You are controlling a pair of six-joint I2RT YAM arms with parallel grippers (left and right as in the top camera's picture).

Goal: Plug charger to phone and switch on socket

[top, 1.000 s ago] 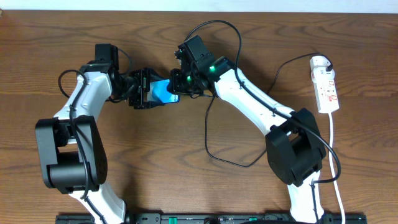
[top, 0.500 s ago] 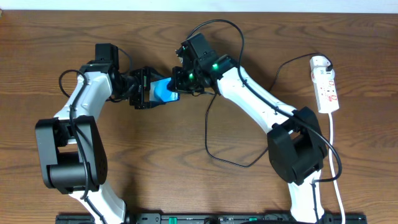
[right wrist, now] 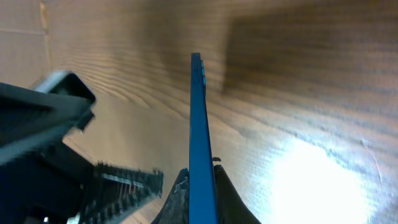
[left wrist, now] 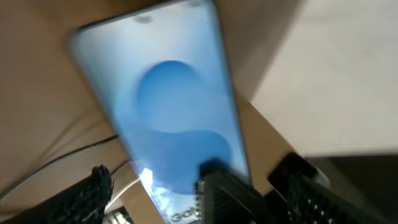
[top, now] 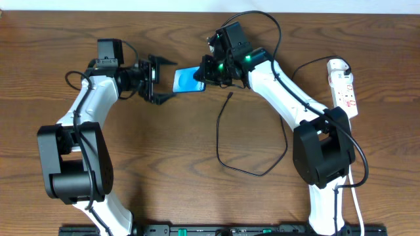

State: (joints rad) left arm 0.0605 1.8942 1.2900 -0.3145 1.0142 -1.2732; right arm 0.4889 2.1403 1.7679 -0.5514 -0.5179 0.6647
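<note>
Two grippers face each other over the far part of the table [top: 164, 164], and only one has hold of anything. Your right gripper [top: 205, 73] is pinched on one short end of the phone [top: 187, 80] and carries it off the wood. The right wrist view shows the slab edge-on between the fingers [right wrist: 180, 193]. Your left gripper [top: 159, 80] stands with its jaws spread wide just beside the phone's other end, gripping nothing.

The phone's long axis runs left to right, from one gripper to the other. The charger [top: 220, 141] has its free plug tip [top: 231, 96] flat on the table, near the right gripper and on its robot-ward side. The right arm is nearer that tip but is busy, so the free left one would have to reach past the phone. I cannot tell which end holds the port.

The phone is a thin, rigid, glossy slab with a bright blue screen [left wrist: 174, 124], probably slippery in a narrow pinch. The charger is a limp, thin black cable looping loosely over grained wood. The socket [top: 345, 92] is a hard white strip with red switch marks, well apart at the right edge.
</note>
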